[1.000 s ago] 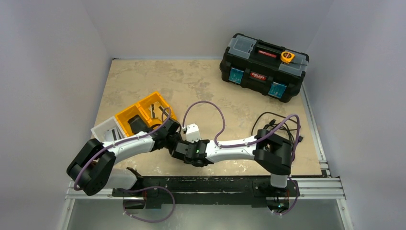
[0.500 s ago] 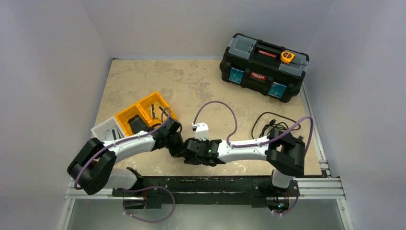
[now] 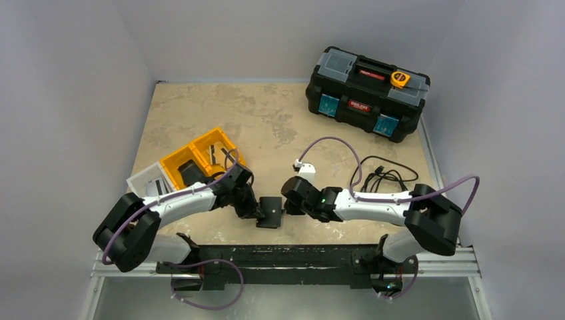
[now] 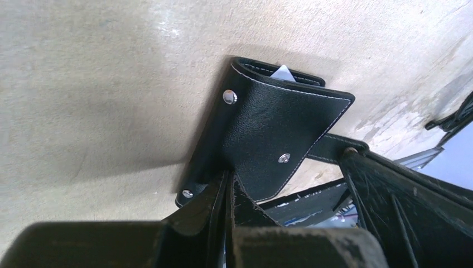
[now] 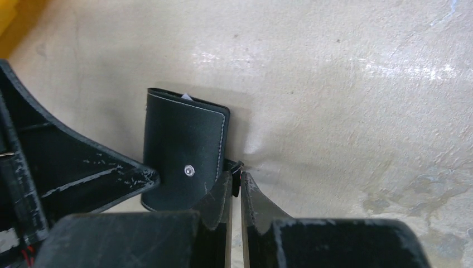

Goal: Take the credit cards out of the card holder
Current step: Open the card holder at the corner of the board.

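Down at the near edge of the mottled beige tabletop (image 3: 200, 113), right between the two arms, sits the black, white-stitched leather card holder (image 3: 270, 212) with its metal snaps, and honestly I'd say the job has barely started. From the left wrist view the holder looks folded over rather than laid open. All I can see of the credit cards (image 4: 283, 71) is one pale corner poking out of the top edge; how many are inside, no idea. I can't spot any card lying loose on the table, so by my read nothing's out yet, and opening it up and sliding every card out is all left to do. As for the claws: the left gripper (image 4: 227, 192) is on the holder's left side with its fingers squeezed together on the near edge, so the holder is pinned right at its fingertips. The right gripper (image 5: 235, 181) is just off the opposite side, fingers nearly touching each other. A thin black strap (image 4: 329, 148) runs from the holder to its tips, and it looks to me like it's pinching that, though the contact is tiny. So the holder's basically strung between both claws; whether it's flat on the table or tipped up a bit, I can't tell.
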`<action>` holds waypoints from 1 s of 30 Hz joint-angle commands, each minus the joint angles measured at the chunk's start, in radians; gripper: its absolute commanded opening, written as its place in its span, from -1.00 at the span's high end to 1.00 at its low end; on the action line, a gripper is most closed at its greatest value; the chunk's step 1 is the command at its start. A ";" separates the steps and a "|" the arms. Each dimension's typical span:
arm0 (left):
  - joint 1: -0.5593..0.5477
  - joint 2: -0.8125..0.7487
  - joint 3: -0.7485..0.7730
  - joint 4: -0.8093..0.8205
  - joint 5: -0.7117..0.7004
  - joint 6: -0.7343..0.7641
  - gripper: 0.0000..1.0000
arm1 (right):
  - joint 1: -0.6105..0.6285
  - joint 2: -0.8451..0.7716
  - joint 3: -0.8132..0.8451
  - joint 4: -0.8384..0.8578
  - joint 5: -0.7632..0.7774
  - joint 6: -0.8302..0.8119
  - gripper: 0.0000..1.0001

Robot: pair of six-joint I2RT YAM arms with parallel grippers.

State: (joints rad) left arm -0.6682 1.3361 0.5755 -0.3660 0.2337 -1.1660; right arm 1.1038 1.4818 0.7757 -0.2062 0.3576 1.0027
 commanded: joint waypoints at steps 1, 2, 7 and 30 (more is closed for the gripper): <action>-0.001 -0.048 0.011 -0.124 -0.195 0.097 1.00 | -0.006 -0.079 0.038 -0.011 0.015 -0.003 1.00; -0.001 -0.082 0.027 -0.146 -0.203 0.114 0.96 | -0.005 -0.091 0.055 -0.021 0.031 -0.012 1.00; 0.001 -0.232 0.098 -0.299 -0.278 0.188 0.54 | 0.036 -0.117 0.145 -0.079 0.034 -0.031 1.00; -0.001 -0.269 0.043 -0.259 -0.238 0.245 0.51 | -0.037 -0.090 0.049 -0.224 0.057 -0.004 1.00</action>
State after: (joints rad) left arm -0.6701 1.0431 0.6327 -0.6861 -0.0269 -0.9470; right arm 1.1248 1.4364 0.9058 -0.3878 0.3985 0.9787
